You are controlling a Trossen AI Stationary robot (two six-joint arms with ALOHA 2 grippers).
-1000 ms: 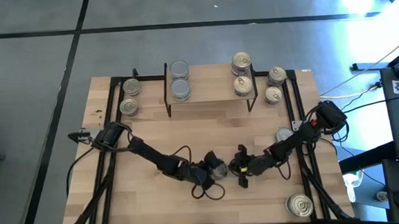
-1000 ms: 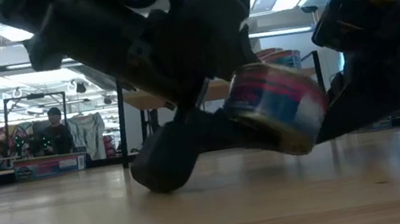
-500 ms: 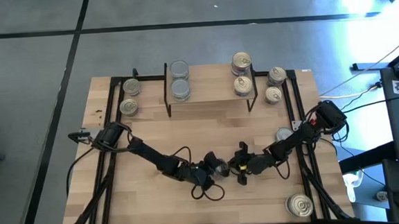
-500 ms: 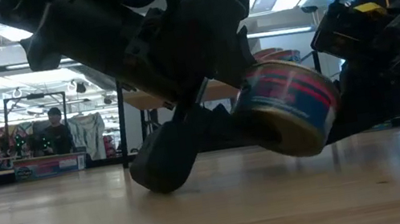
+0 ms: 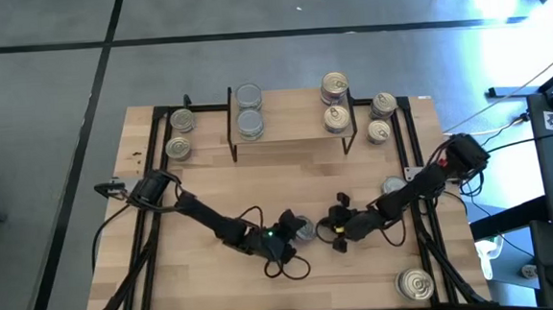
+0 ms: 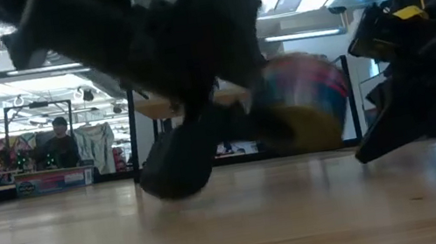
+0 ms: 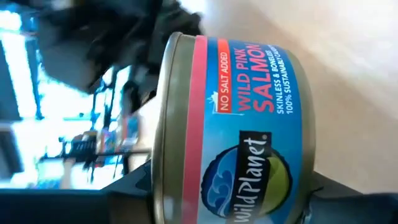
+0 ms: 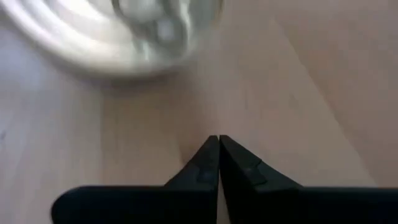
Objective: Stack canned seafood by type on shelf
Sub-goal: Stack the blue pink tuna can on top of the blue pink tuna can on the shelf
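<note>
left arm carrying a salmon can at the front of the bench

i am struggling with the low view: the left end effector [image 6: 228, 129] and the can [image 6: 305, 112] it is carrying are smearing into a dark blur, so i cannot read the contact there. my left wrist view is filling up with the can [image 7: 242, 124], its blue and red wild pink salmon label lying sideways and its ends cut off; dark fingers are showing on either side of it, so i am calling the left end effector clamped on the can. from above, the can [image 5: 303, 232] is only a small grey disc at the left end effector [image 5: 291, 233], front-centre of the bench [image 5: 259, 175].

the right end effector [image 5: 340, 230] is sitting with its fingers [image 8: 217, 163] pressed together, empty, just beside the can. a second ago it was nearer the can; now a gap is showing between them, and the can is riding higher off the wood.

the shelf [image 5: 289, 125] is standing at the back with two silver cans [image 5: 249, 110] on its left end and two gold-lidded cans [image 5: 336, 101] on its right. other cans are waiting on the bench at either side of it and near the right edge. beyond, a person [image 6: 62, 144] is sitting in a bright workshop.
</note>
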